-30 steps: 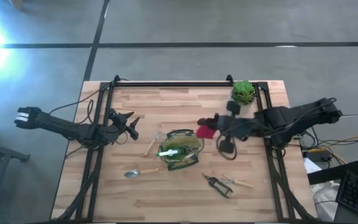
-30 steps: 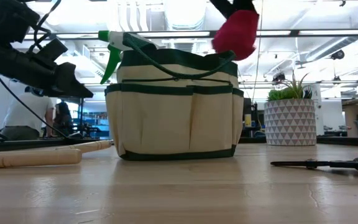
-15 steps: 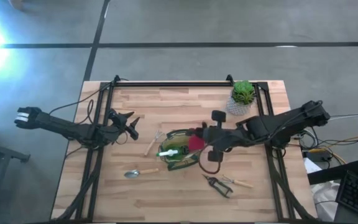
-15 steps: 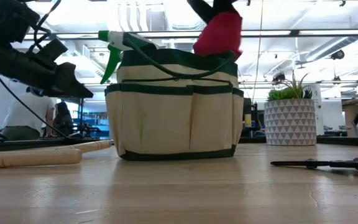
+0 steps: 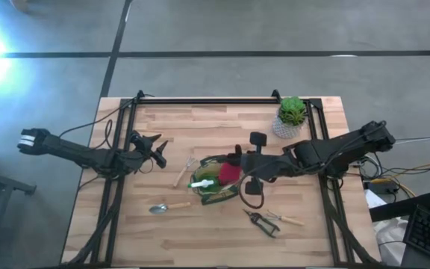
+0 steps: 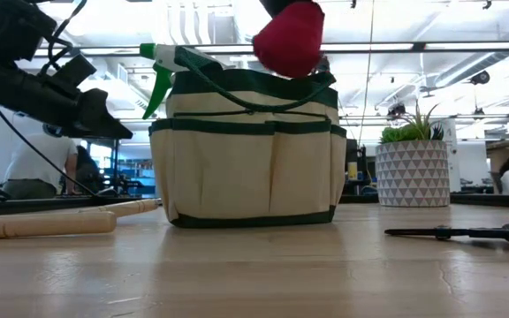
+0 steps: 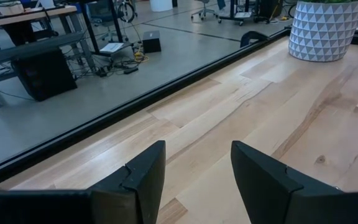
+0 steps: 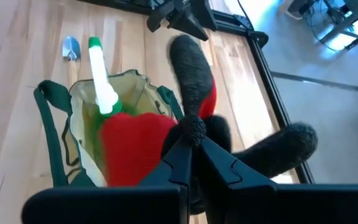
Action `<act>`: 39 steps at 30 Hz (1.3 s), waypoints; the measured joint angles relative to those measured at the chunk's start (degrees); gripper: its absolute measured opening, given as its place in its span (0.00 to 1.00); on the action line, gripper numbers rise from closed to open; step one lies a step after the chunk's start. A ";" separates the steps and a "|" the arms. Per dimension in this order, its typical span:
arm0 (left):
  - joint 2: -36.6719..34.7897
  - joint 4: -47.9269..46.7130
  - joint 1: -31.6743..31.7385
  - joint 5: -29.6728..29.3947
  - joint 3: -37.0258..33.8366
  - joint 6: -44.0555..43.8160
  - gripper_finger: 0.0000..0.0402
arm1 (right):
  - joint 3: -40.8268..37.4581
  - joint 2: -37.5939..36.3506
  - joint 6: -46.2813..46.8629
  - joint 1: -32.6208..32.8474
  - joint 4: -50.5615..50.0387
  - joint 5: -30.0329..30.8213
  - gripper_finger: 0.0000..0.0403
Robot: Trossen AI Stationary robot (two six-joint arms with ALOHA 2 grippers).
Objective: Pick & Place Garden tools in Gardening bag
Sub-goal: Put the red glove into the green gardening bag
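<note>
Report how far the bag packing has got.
Done: the green sprayer sits in the bag. In hand: the right gripper, shut on the red glove, holds it over the bag's mouth. Left: the trowel, fork and shears lie on the table. The left gripper waits open.

The gardening bag's (image 6: 250, 150) inside is hidden in the low view, and the red glove's (image 6: 288, 37) top is cut off.

Two dark jointed arms, black cables looping, left arm's base end white-marked.
</note>
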 joint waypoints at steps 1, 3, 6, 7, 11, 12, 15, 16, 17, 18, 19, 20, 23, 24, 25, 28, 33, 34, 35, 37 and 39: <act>0.00 0.02 -0.01 0.00 0.00 0.00 0.46 | 0.00 0.00 0.02 0.00 0.08 0.02 0.02; 0.01 -0.01 -0.01 0.01 0.00 0.00 0.46 | 0.00 0.04 0.31 0.00 0.32 0.22 0.02; 0.02 0.00 -0.02 0.00 0.00 0.00 0.46 | -0.03 0.26 0.78 0.00 0.37 0.24 0.02; 0.01 0.00 -0.01 0.00 0.00 0.00 0.46 | -0.10 0.43 0.92 0.00 0.61 0.24 0.02; 0.01 0.00 -0.01 0.00 0.00 0.00 0.46 | -0.22 1.85 0.88 0.02 1.70 0.24 0.02; 0.01 0.02 0.00 0.00 0.00 0.00 0.46 | -0.22 2.40 0.73 0.02 1.86 0.24 0.02; 0.06 0.04 0.00 0.00 0.00 0.00 0.46 | -0.26 4.06 0.00 0.02 1.79 0.88 0.02; 0.08 -0.04 0.00 0.00 0.00 0.00 0.46 | -0.26 4.44 -0.09 0.02 1.77 1.43 0.02; 0.08 -0.07 -0.02 0.00 0.00 0.00 0.46 | -0.26 4.70 0.00 0.02 1.44 1.57 0.02; 0.08 -0.04 0.00 0.00 0.00 0.00 0.46 | -0.26 5.00 0.31 0.02 1.28 1.61 0.02; 0.07 -0.02 0.00 0.00 0.00 0.00 0.46 | -0.28 5.31 0.78 0.00 1.44 1.79 0.02; 0.08 -0.05 -0.01 0.01 0.00 0.00 0.46 | -0.28 5.52 0.95 0.00 1.51 1.81 0.02; 0.08 -0.04 0.00 0.00 0.00 0.00 0.46 | -0.37 6.38 1.20 0.00 1.50 1.81 0.02; 0.08 -0.04 -0.02 0.02 0.00 0.00 0.46 | -0.38 6.55 1.41 0.00 1.44 1.79 0.02; 0.08 -0.04 -0.01 0.00 0.00 0.00 0.46 | -0.47 6.66 1.69 0.00 1.34 1.75 0.02; 0.08 -0.02 -0.01 0.01 0.00 0.00 0.46 | -0.95 7.02 2.13 0.00 1.72 1.80 0.02; 0.08 -0.07 -0.02 0.02 0.00 0.00 0.46 | -2.50 7.30 2.95 0.00 3.08 1.76 0.02; 0.08 -0.05 -0.02 0.00 0.00 0.00 0.46 | -2.94 7.18 3.06 0.00 3.41 1.75 0.02; 0.08 -0.05 -0.01 0.00 0.00 0.00 0.46 | -3.51 7.09 3.27 0.00 3.34 1.71 0.02; 0.11 -0.07 -0.01 0.02 0.00 0.00 0.46 | -4.47 7.35 3.82 0.01 4.17 1.73 0.02; 0.11 -0.04 0.00 0.00 0.00 0.00 0.46 | -5.44 7.37 4.42 0.00 4.07 1.64 0.02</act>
